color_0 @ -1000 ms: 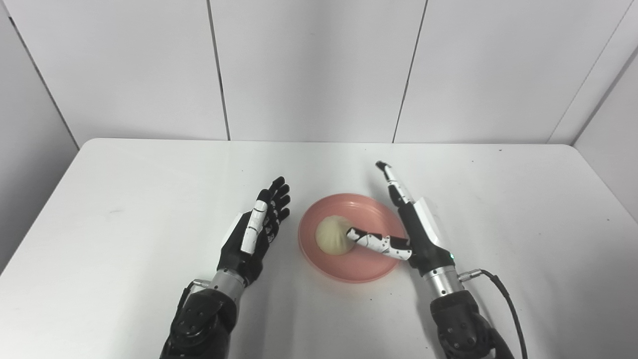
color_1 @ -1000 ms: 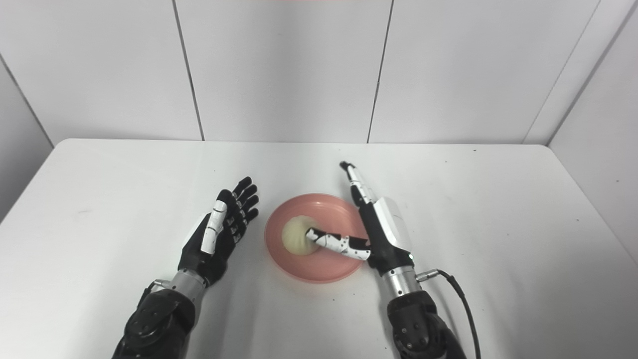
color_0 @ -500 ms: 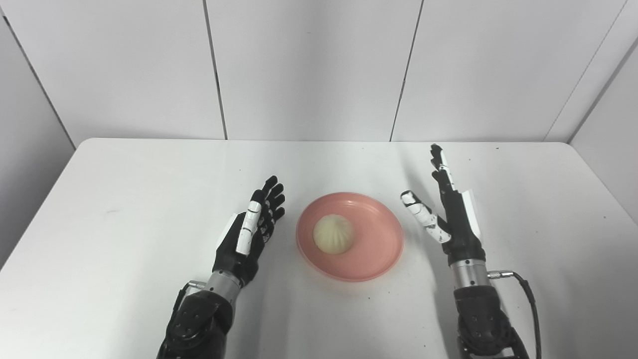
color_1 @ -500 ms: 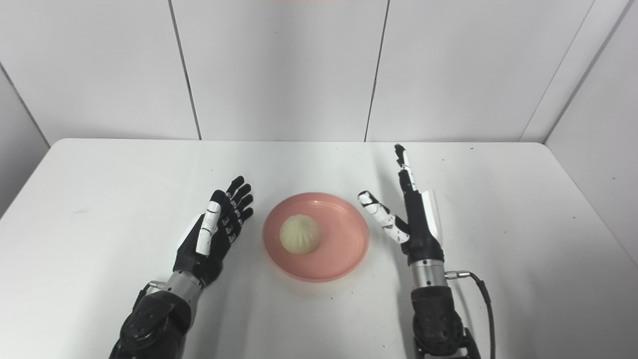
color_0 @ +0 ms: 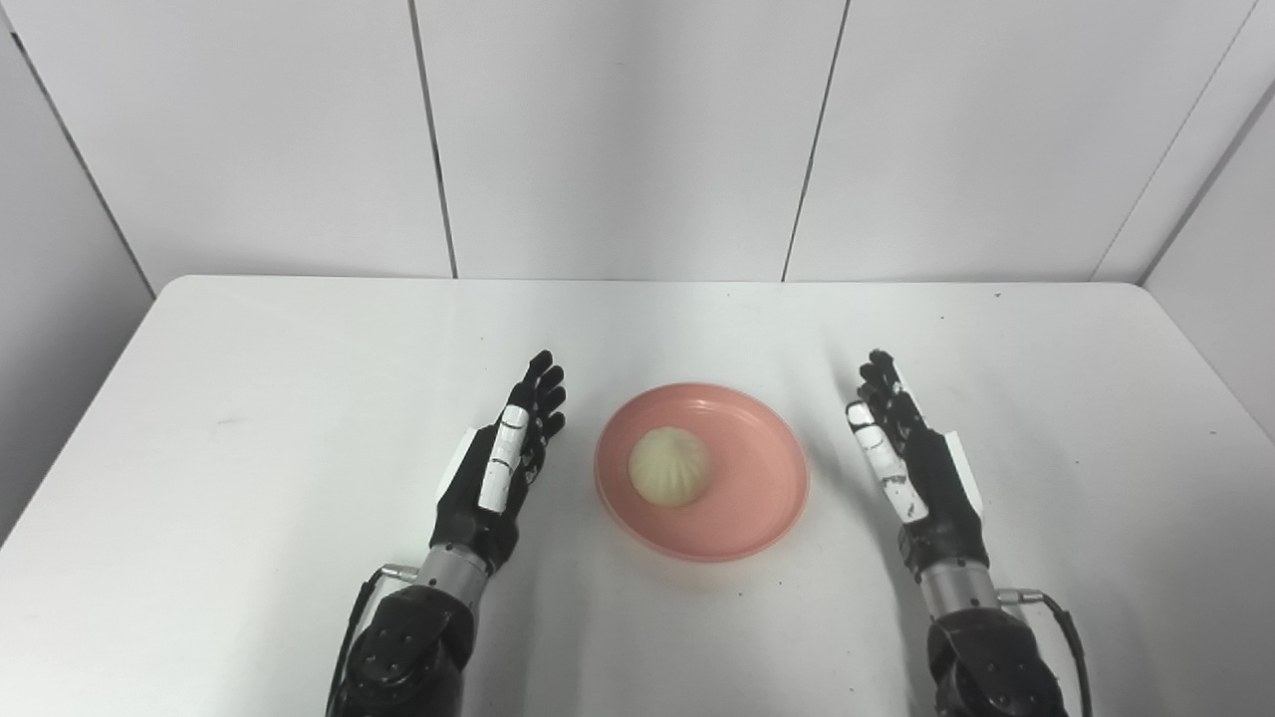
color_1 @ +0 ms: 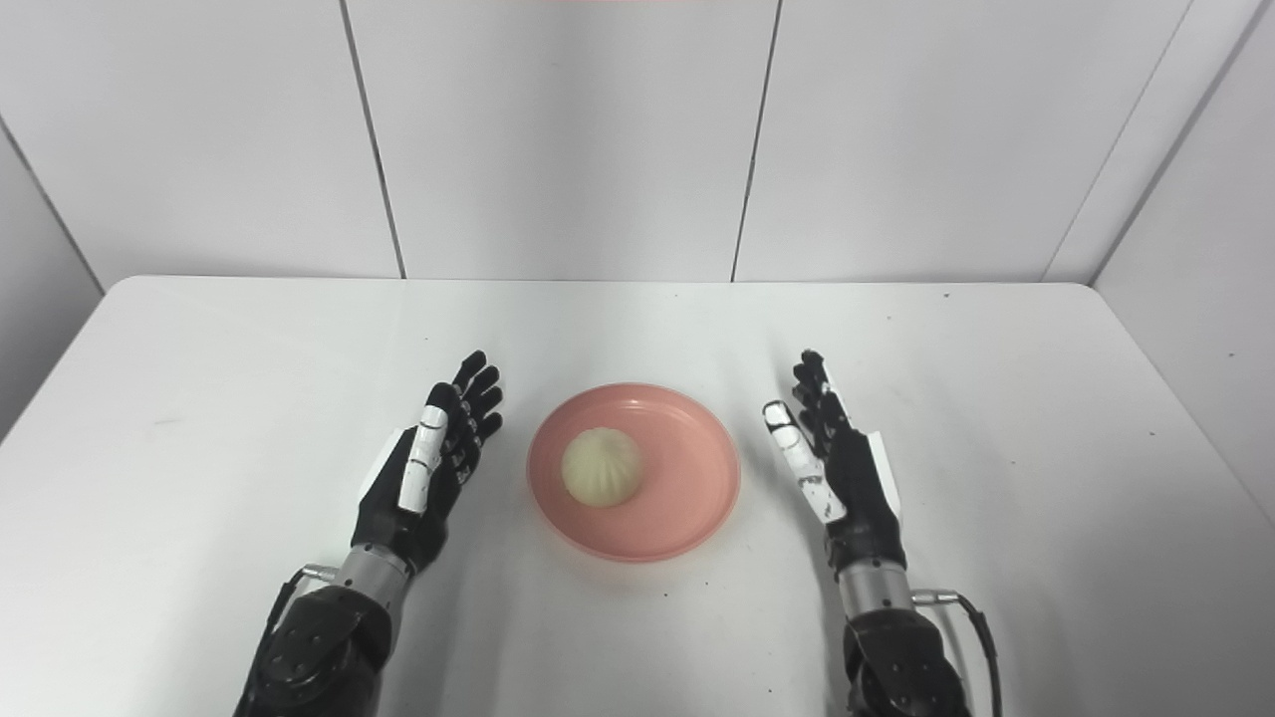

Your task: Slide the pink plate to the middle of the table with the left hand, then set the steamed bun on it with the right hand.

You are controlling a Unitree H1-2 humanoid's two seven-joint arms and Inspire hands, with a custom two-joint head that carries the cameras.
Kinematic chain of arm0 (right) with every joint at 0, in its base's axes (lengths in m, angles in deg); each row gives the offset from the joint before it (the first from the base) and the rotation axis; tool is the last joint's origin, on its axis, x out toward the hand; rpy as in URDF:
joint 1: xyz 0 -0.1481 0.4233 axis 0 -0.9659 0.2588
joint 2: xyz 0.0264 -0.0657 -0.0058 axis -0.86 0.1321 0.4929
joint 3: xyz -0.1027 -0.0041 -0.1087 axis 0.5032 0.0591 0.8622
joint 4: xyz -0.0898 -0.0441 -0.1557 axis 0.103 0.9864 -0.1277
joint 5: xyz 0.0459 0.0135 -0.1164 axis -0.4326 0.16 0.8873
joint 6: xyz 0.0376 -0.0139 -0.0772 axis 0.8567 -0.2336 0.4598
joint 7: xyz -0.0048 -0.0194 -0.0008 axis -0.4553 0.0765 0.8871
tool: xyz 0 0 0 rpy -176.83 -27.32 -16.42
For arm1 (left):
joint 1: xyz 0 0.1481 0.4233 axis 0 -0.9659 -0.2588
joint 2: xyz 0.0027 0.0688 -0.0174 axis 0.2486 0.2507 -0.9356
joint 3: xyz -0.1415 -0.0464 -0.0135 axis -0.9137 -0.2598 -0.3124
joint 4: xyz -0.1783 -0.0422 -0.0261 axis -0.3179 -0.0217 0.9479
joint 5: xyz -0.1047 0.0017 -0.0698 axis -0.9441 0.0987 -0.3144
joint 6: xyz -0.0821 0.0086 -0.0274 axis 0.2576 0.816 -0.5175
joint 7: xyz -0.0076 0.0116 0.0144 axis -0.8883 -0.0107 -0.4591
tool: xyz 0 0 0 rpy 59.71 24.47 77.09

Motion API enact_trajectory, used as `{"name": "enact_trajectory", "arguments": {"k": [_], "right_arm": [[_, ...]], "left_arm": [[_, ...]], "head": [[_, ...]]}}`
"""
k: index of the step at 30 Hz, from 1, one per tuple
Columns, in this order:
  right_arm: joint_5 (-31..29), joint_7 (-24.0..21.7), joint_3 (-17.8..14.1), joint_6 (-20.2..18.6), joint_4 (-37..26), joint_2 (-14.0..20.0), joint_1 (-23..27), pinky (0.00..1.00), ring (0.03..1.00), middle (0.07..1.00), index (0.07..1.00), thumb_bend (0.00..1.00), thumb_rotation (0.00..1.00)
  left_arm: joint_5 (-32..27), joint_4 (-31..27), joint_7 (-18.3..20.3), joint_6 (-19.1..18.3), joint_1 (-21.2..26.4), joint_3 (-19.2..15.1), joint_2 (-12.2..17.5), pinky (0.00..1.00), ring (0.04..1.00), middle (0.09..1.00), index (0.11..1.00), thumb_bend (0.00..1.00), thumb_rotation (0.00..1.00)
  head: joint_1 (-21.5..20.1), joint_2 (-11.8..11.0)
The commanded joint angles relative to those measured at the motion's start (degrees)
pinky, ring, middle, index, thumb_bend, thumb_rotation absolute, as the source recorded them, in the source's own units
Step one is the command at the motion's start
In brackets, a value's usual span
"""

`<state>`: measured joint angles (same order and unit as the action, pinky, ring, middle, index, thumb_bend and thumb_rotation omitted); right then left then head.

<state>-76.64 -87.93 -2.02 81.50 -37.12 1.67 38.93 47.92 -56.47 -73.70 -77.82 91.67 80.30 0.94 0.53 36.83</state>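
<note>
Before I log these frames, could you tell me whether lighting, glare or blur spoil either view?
Left eye view: even, soft light, faint shadow under the plate, bun sharp. Right eye view: same, no glare on the table; both robot hands crisp, left, right.

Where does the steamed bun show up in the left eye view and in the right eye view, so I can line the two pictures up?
Left eye view: the steamed bun lies just right of centre, on the left half of the pink plate.
Right eye view: the steamed bun lies just left of centre, again on the plate's left half.
Shared landmark: the pink plate, flanked by the left hand and the right hand, both apart from it.
</note>
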Motion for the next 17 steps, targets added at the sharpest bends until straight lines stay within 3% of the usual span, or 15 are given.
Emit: {"name": "enact_trajectory", "arguments": {"k": [1, 7, 17], "right_arm": [[0.77, 0.37, 0.25, 3.33, -1.95, -0.31, 1.07, 0.94, 0.908, 0.906, 0.914, 0.63, 0.84], [1.22, 0.77, 1.03, 2.17, -1.88, -2.22, 0.53, 0.95, 0.921, 0.927, 0.936, 0.59, 0.82], [1.49, 0.57, 1.45, 1.61, -1.06, -3.17, 1.54, 0.96, 0.947, 0.953, 0.961, 0.54, 0.78]], "left_arm": [[0.08, -1.02, -1.65, 0.84, -0.18, -0.77, -1.12, 1.0, 1.0, 1.0, 1.0, 0.67, 1.0], [-1.18, -0.98, -2.08, -0.46, -0.13, -2.4, -1.86, 1.0, 1.0, 1.0, 1.0, 0.66, 1.0], [-0.44, -0.32, -1.45, -0.48, 0.25, -1.89, -0.98, 1.0, 1.0, 1.0, 1.0, 0.63, 1.0]], "head": [[0.0, -0.04], [-0.65, 0.03], [-1.57, 0.51]]}}
